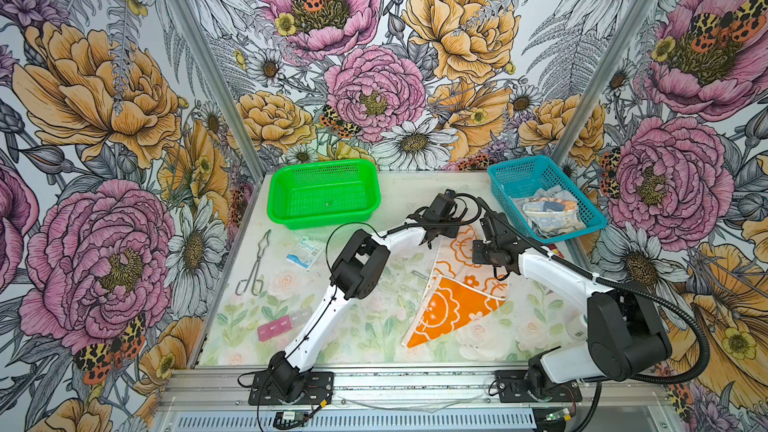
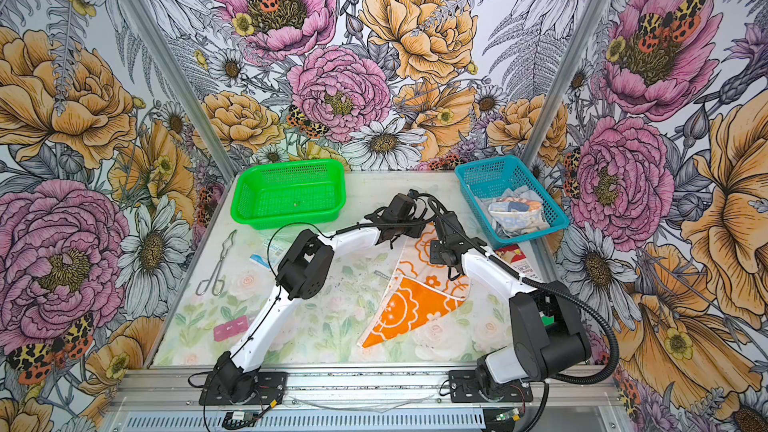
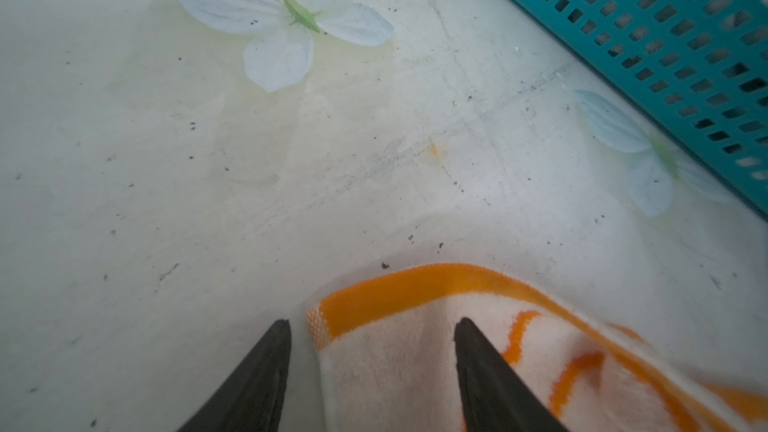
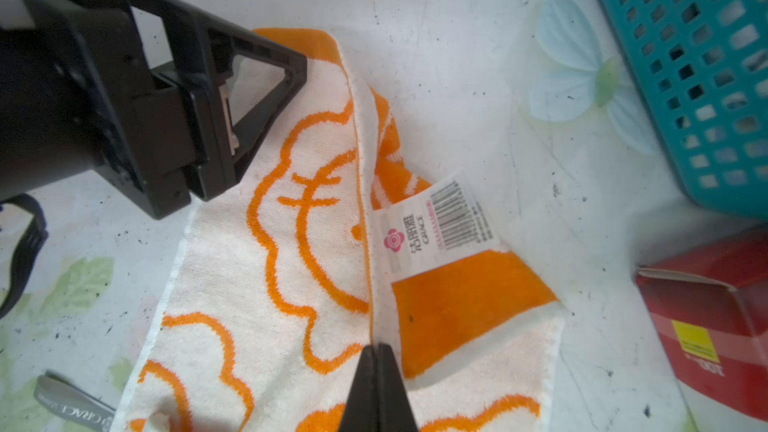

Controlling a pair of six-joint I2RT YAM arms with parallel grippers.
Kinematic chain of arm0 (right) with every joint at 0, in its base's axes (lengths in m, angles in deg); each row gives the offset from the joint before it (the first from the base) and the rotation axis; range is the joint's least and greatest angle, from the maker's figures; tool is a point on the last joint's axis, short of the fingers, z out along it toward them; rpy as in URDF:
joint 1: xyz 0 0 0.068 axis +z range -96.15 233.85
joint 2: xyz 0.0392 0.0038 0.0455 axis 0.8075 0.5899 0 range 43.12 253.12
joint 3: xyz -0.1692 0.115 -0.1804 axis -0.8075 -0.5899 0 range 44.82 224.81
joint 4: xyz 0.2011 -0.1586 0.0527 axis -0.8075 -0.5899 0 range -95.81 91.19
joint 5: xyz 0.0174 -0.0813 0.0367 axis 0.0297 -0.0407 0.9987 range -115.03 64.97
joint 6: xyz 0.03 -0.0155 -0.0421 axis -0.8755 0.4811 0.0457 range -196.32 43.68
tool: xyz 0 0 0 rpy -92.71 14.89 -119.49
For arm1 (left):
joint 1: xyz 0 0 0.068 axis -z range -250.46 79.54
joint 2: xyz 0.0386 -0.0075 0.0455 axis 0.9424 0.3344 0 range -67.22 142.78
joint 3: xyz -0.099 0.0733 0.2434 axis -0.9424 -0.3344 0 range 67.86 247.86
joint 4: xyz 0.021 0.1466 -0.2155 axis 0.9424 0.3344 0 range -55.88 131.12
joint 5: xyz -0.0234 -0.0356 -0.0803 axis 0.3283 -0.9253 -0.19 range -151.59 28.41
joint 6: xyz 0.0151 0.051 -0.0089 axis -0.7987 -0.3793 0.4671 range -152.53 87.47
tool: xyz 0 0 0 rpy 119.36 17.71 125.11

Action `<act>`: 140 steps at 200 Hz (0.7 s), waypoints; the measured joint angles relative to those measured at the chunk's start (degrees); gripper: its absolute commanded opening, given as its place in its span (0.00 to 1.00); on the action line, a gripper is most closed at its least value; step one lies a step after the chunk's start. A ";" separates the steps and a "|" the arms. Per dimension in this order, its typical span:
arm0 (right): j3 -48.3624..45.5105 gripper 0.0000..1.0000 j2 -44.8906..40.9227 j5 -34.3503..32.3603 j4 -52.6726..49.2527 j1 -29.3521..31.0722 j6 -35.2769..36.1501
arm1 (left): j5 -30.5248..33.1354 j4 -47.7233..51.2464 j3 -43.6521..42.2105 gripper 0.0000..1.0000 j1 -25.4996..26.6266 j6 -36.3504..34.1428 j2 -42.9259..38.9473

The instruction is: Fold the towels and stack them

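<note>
Orange towel [image 1: 453, 305] lies half-folded on the desk [image 1: 386, 326]: corner inside the parted left end effector [image 3: 374, 321], hem under the closed right end effector [image 4: 376, 347]. Other towels [image 1: 548, 214] sit unfolded in the basket [image 1: 523, 176] beyond; nothing is stacked.

The table [image 1: 415, 193] gives an open lane at 12 o'clock, between the green basket [image 1: 324, 222] at 11 and the teal basket [image 1: 523, 172] at 1. A red carton [image 2: 513, 257] stands just beside the teal basket at 3. Metal tongs [image 1: 254, 268] and a sachet [image 1: 305, 251] lie at 9, and a pink pill box [image 1: 274, 328] at 8. The left arm [image 1: 328, 309] and right arm [image 1: 552, 276] crowd the centre over the orange towel [image 1: 453, 309]. Bare surface shows at 6.
</note>
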 measured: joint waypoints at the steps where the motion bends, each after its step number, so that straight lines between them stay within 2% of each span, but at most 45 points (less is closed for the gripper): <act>1: 0.00 0.00 0.00 0.00 0.00 -0.02 0.02 | 0.00 0.07 0.09 0.56 0.00 -0.09 0.04; 28: 0.02 0.00 0.00 0.02 -0.17 -0.13 0.42 | 0.13 1.51 0.94 0.47 0.04 -0.48 0.33; 45: 0.15 0.00 -0.02 0.20 -0.50 -0.31 0.63 | 0.11 2.43 1.27 0.37 0.02 -0.17 0.35; 83: 0.28 0.00 -0.55 0.42 -1.05 -0.42 1.27 | -0.24 4.68 2.86 0.00 -0.02 0.61 0.92; 140: 1.60 0.00 -3.80 1.46 -2.64 -0.50 4.55 | -0.37 7.41 1.64 0.00 -0.02 0.13 -1.29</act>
